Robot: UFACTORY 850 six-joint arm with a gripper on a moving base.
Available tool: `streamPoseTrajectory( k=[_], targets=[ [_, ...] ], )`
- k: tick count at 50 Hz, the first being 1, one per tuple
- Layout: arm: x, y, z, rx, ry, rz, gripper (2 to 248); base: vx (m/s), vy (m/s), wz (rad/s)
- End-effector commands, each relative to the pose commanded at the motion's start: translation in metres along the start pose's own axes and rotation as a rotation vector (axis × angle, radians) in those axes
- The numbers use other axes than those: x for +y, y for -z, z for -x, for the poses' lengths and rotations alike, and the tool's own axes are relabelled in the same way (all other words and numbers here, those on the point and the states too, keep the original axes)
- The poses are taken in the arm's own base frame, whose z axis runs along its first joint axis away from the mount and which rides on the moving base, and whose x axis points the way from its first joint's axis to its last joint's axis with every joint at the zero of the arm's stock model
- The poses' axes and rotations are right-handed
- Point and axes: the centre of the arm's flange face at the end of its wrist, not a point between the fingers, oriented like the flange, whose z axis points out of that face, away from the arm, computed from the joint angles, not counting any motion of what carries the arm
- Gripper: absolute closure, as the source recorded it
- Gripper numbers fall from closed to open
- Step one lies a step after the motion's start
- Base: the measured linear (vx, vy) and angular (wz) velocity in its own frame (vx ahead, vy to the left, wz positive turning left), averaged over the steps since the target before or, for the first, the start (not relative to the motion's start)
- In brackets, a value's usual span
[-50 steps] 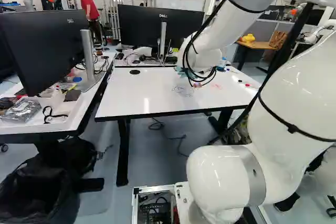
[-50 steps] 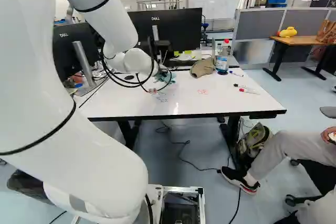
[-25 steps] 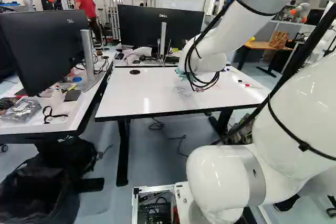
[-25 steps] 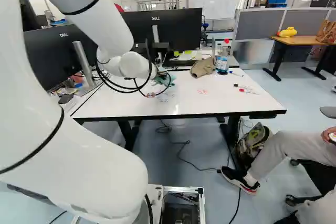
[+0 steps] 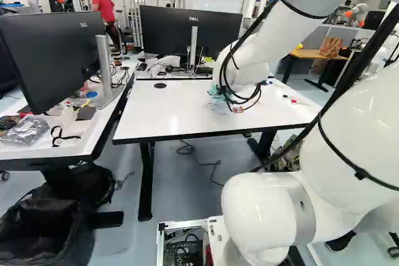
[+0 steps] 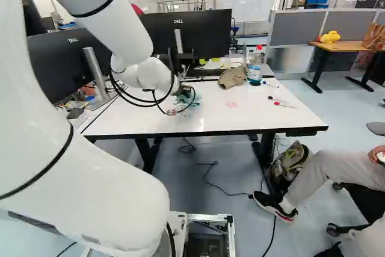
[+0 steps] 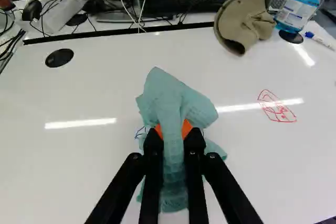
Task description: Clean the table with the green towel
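Green towel: the green towel is at the white table, bunched upright between the fingertips, its looser folds spread out around them over the tabletop.
Gripper: the gripper pinches the towel from two sides, its orange pads pressed into the cloth.
Blue scribble: blue lines peek out right beside the towel, partly covered by it.
Red drawing: the red drawing is uncovered, to the right of the towel in the right base view.
Cap: a tan cap stands in the way on the tabletop, right of the towel in the right base view and farther from the base.
Bottle: a clear bottle with blue liquid is another obstacle, past the cap as seen from the towel.
Markers: a blue-capped marker lies by the bottle; a red-capped marker and a dark-capped one lie well right of the towel in the right base view.
Black disc: a round black disc sits in the tabletop, left of the towel in the left base view.
Monitor: a black monitor stands behind the towel, beyond the tabletop's far edge.
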Motion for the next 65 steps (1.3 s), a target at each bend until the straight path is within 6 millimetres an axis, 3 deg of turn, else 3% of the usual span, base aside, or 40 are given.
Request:
streamPoseTrajectory(
  k=[28,52,65],
  targets=[
    [0.000,0.001,0.015,-0.172,0.000,0.000,200,0.000,0.000,0.000],
    [0.000,0.001,0.016,-0.175,0.000,0.000,200,0.000,0.000,0.000],
    [0.000,-0.010,0.021,-0.206,0.000,0.000,200,0.000,0.000,0.000]
  ],
)
